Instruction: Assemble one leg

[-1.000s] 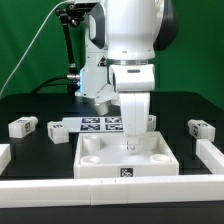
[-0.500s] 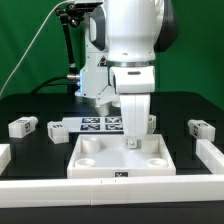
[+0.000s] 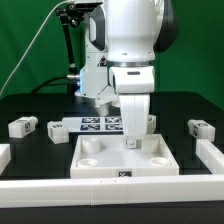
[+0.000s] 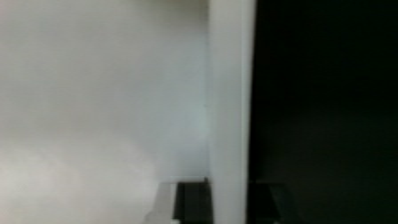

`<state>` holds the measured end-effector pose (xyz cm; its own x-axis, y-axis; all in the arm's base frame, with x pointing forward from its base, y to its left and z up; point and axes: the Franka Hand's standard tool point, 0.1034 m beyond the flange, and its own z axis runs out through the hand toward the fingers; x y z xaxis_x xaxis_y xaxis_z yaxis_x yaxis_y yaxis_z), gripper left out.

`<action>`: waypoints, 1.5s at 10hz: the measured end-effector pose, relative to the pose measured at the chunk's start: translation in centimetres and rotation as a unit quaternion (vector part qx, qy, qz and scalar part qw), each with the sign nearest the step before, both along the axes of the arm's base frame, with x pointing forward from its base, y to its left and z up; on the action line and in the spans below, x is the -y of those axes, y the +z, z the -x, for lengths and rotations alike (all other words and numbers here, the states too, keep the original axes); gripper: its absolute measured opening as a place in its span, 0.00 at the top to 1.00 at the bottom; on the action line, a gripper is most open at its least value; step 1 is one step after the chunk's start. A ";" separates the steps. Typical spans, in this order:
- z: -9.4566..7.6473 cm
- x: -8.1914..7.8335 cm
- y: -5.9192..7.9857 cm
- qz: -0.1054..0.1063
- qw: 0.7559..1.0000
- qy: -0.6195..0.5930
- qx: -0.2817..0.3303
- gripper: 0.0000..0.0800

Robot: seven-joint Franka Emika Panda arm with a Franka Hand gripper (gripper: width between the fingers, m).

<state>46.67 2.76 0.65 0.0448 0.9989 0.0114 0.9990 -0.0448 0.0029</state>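
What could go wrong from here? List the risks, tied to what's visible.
1. The jaws are closed on the raised rim of the large white square panel, toward its far side; pressing off-centre could shove or tip it.
2. The wrist view shows the panel's rim between the fingers; the rim might slip.
3. A small white plastic leg block lies loose at the exterior view's left, another at its right; a wide swing may knock them.

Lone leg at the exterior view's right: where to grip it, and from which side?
Probably from straight above, at mid-length. The leg lies low on the table and runs wide across the view, so pinching across its front face and its rear face looks like the shortest span. Nothing touches it, and its top is free.
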 end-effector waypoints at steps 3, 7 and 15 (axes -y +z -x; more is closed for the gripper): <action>0.0 0.0 0.0 0.000 1.000 0.000 0.000 0.93; -0.9 -2.5 0.1 -0.006 1.000 0.012 0.005 0.93; -2.4 -6.1 0.0 -0.006 1.000 0.008 -0.004 0.80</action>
